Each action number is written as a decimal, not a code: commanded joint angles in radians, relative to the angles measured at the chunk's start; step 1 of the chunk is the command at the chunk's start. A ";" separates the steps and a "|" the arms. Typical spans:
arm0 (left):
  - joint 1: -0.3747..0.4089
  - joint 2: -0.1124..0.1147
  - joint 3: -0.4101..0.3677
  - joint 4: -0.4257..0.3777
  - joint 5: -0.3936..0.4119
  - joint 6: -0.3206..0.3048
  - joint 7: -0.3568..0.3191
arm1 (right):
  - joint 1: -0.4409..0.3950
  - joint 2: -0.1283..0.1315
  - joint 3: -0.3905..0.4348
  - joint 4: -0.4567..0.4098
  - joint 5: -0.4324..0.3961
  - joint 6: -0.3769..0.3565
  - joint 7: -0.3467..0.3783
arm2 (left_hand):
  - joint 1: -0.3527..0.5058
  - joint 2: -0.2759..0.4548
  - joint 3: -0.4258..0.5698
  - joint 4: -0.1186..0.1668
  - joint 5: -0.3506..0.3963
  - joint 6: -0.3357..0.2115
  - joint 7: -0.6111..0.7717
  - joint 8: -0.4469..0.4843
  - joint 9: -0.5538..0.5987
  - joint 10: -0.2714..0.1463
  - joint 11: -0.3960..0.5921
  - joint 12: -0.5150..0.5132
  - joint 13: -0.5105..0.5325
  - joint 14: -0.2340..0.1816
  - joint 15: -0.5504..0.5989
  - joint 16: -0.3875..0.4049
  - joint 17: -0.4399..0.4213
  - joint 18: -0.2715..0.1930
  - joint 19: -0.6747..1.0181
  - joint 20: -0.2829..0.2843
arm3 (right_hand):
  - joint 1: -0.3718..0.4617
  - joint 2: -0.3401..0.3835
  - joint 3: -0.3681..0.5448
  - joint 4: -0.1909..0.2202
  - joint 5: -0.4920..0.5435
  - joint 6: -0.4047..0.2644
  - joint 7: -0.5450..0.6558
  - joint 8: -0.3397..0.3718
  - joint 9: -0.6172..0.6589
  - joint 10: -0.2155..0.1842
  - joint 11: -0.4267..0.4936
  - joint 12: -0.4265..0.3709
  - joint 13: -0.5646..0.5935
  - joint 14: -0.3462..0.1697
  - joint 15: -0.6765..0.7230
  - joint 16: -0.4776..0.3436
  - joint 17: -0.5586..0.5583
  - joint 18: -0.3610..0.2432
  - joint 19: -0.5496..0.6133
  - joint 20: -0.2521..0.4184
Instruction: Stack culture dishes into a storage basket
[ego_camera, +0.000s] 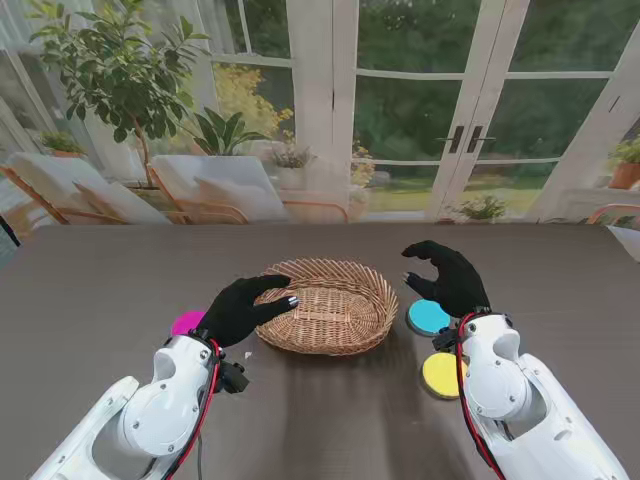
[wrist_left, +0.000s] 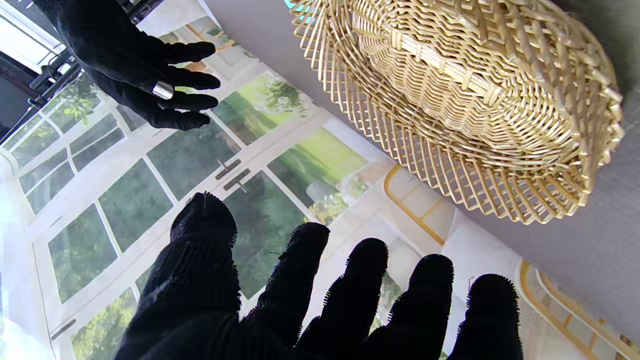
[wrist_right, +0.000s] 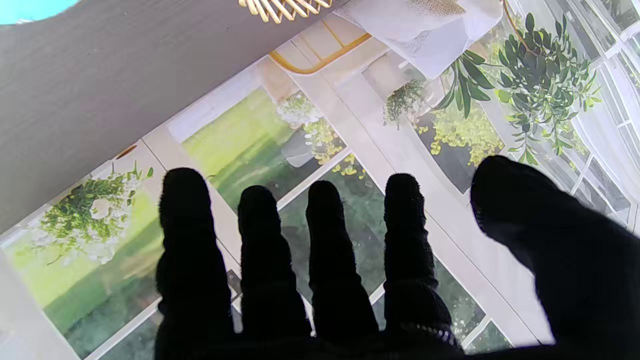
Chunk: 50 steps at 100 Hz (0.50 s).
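Note:
A round wicker basket (ego_camera: 326, 305) sits mid-table with nothing visible inside. My left hand (ego_camera: 246, 308), in a black glove, hovers at the basket's left rim, fingers spread and holding nothing. A magenta dish (ego_camera: 186, 322) peeks out behind that hand. My right hand (ego_camera: 447, 277) floats open to the right of the basket, above a cyan dish (ego_camera: 428, 318). A yellow dish (ego_camera: 441, 373) lies nearer to me, partly under my right wrist. The left wrist view shows the basket (wrist_left: 480, 100) close by, my own fingers (wrist_left: 360, 290) apart, and the right hand (wrist_left: 140, 70) beyond. In the right wrist view the fingers (wrist_right: 325, 240) are spread with nothing in them.
The dark grey table (ego_camera: 100, 290) runs wide on both sides. Beyond its far edge stand windows, potted plants and cushioned chairs. A small white speck lies near my left wrist.

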 joint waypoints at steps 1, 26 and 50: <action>0.007 -0.004 0.000 -0.008 0.001 0.006 -0.014 | -0.010 -0.004 -0.004 -0.003 0.000 -0.001 0.016 | 0.005 0.046 -0.020 0.026 -0.010 -0.014 -0.012 -0.009 -0.019 -0.010 -0.005 -0.012 -0.031 -0.009 -0.009 -0.009 -0.018 -0.019 -0.020 -0.011 | -0.023 0.017 -0.041 0.005 0.010 -0.012 -0.012 -0.004 0.017 -0.015 -0.019 -0.013 0.020 0.001 -0.009 -0.004 -0.225 0.009 -0.032 0.035; 0.003 -0.004 0.003 -0.007 0.006 0.015 -0.013 | -0.016 -0.002 0.001 -0.005 0.000 -0.012 0.025 | 0.008 0.045 -0.019 0.026 -0.009 -0.013 -0.012 -0.009 -0.016 -0.009 -0.004 -0.011 -0.028 -0.006 -0.007 -0.006 -0.016 -0.018 -0.016 -0.012 | -0.022 0.016 -0.042 0.005 0.006 -0.012 -0.013 -0.003 0.009 -0.012 -0.018 -0.012 0.017 -0.001 -0.007 -0.002 -0.225 0.008 -0.040 0.048; 0.016 0.021 -0.008 -0.030 0.177 0.048 -0.071 | -0.030 0.002 0.011 -0.024 -0.011 -0.018 0.034 | 0.004 0.039 -0.022 0.026 -0.019 -0.027 -0.015 -0.010 -0.037 -0.025 -0.010 -0.012 -0.031 -0.011 -0.007 -0.003 -0.010 -0.021 -0.010 -0.009 | -0.025 0.017 -0.046 0.005 0.003 -0.014 -0.016 -0.004 0.003 -0.009 -0.019 -0.012 0.015 0.002 -0.005 0.000 -0.225 0.008 -0.047 0.060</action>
